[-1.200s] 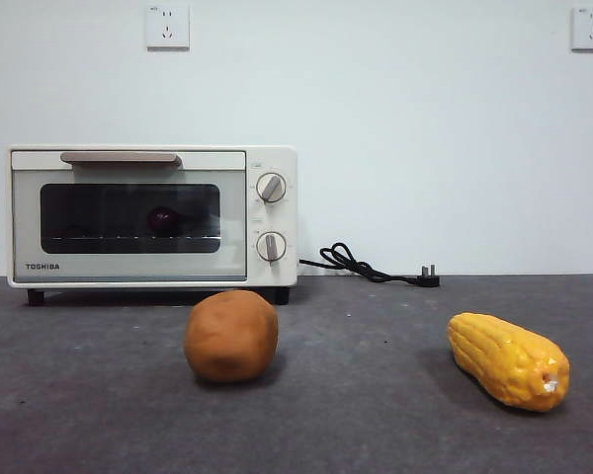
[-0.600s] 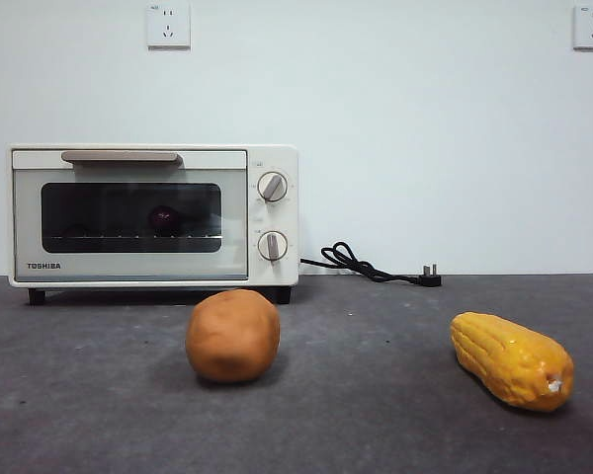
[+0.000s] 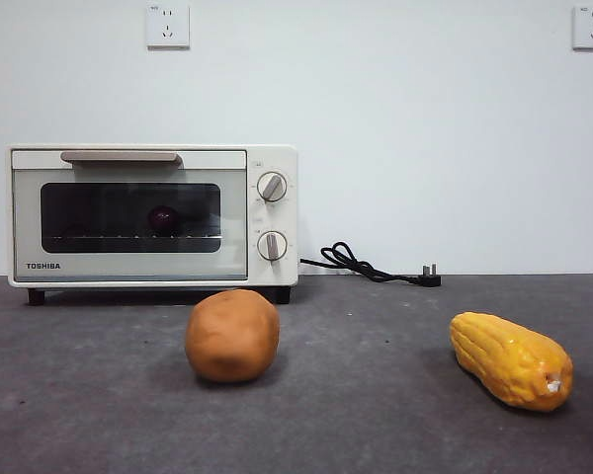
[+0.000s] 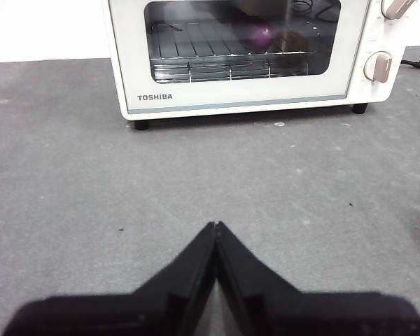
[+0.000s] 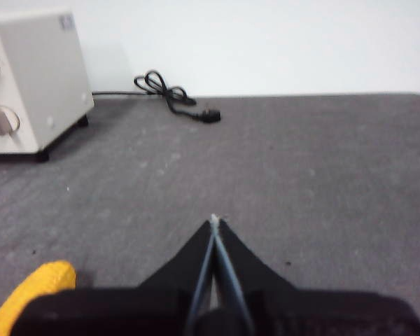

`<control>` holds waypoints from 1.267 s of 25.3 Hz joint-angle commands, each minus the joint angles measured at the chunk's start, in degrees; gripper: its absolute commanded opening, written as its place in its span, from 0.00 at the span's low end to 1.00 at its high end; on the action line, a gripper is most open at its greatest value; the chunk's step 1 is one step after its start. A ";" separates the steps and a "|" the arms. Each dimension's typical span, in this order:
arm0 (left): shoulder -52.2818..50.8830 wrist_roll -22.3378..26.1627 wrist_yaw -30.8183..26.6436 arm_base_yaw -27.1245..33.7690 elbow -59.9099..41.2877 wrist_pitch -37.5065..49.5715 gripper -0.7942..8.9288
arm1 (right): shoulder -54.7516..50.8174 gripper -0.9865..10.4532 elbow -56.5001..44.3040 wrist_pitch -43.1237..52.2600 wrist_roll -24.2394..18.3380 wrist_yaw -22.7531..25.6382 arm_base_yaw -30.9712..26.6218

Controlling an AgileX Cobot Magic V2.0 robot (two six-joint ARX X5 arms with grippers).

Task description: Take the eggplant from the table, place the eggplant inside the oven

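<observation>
1. Oven (image 3: 153,214) stood at the far left of the surface (image 3: 376,415), door shut, cream body with two knobs beside the dark glass.
2. Eggplant (image 3: 162,218) sat inside on the wire rack, seen through the glass as a small dark purple round; task judged complete or all but so.
3. Left claw (image 4: 215,225) hovered empty over bare surface well in front of the oven door, jaws pressed together, holding nothing.
4. Brown lump (image 3: 232,335) lay just ahead of the oven's right end, apart from it.
5. Black cord and plug (image 3: 376,268) trailed loose beside the oven, unplugged.
6. Corn cob (image 3: 511,358) lay well to the right, tilted on its side.
7. Right claw (image 5: 214,221) hung empty near the corn, jaws closed to a thin slit, gripping nothing.
8. Risks judged slight: eggplant could roll on the rack bars if the oven were jolted; right claw lowered carelessly could nudge the corn; left claw swung wide could knock the brown lump.
9. Surface dark grey and matte, faintly speckled; white wall behind with two sockets (image 3: 167,26) high up.
</observation>
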 commanded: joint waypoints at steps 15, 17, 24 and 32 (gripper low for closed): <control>0.11 -0.44 -0.02 -0.17 -0.85 0.26 0.08 | -1.68 0.09 -0.55 -5.40 0.57 -0.09 -0.07; 0.11 -0.42 -0.02 -0.17 -0.85 0.28 0.08 | -1.66 0.09 -0.55 -5.42 0.57 -0.11 -0.07; 0.11 -0.42 0.00 -0.17 -0.85 0.28 0.08 | -1.66 0.09 -0.55 -5.42 0.57 -0.11 -0.07; 0.11 -0.44 -0.02 -0.17 -0.85 0.28 0.08 | -1.66 0.09 -0.55 -5.42 0.57 -0.11 -0.07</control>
